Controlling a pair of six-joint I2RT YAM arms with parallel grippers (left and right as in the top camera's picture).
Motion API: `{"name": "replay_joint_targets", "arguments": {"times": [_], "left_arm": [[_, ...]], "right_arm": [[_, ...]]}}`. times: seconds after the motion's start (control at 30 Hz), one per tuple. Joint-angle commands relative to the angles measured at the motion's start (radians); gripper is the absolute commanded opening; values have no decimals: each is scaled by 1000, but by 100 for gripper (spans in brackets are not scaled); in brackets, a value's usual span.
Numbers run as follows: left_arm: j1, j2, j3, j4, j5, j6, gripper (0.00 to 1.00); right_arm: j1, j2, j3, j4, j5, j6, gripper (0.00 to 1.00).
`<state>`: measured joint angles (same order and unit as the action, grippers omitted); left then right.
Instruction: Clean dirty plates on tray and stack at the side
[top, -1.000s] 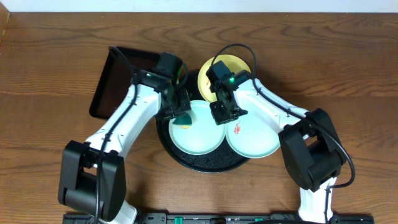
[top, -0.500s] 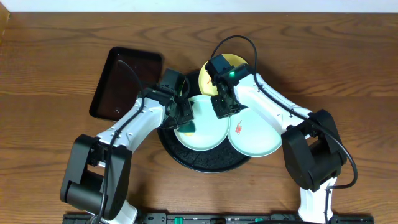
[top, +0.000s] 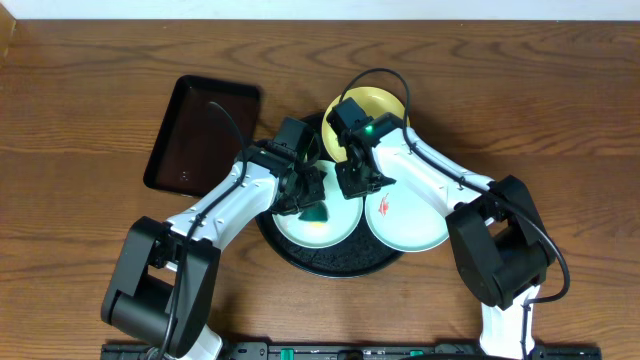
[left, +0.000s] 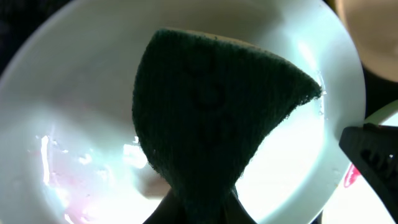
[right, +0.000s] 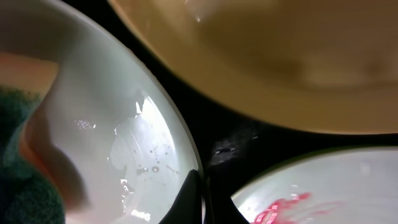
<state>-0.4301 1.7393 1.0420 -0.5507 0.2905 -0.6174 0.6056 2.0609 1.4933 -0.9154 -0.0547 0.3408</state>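
The round black tray (top: 330, 262) holds two mint-blue plates and a pale yellow plate (top: 372, 104) at the back. My left gripper (top: 308, 200) is shut on a dark green sponge (left: 211, 112) and presses it on the left mint-blue plate (top: 335, 232). A faint pink smear (left: 68, 186) remains on that plate. My right gripper (right: 198, 199) is shut on that plate's right rim (right: 180, 143), between it and the right mint-blue plate (top: 415, 235), which has a red smear (top: 385, 207). The yellow plate (right: 280, 56) lies just beyond the fingers.
A smaller rectangular black tray (top: 200, 130) lies on the wooden table to the left of the round tray. Both arms cross over the tray's middle, close together.
My left gripper has dragged the sponge right and toward the front across the left mint-blue plate. My right gripper has stayed at the plate's rim.
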Motion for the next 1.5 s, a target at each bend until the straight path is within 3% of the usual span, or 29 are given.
{"name": "replay_joint_targets", "arguments": {"times": [0.0,0.43,0.83,1.47], "left_arm": [[-2,8,-7,-21,6,-12,8],[-1,8,-130,-28,-252,-13,7],[2,-6,-54,-184,-595,-13,8],[3,-89,34,-295,-706,-14,7]], "right_arm": [[16,6,-4,13,-55,26,1],[18,6,-5,7,-55,34,1],[18,6,-5,-2,-54,33,1],[18,6,-5,-43,-24,24,1]]}}
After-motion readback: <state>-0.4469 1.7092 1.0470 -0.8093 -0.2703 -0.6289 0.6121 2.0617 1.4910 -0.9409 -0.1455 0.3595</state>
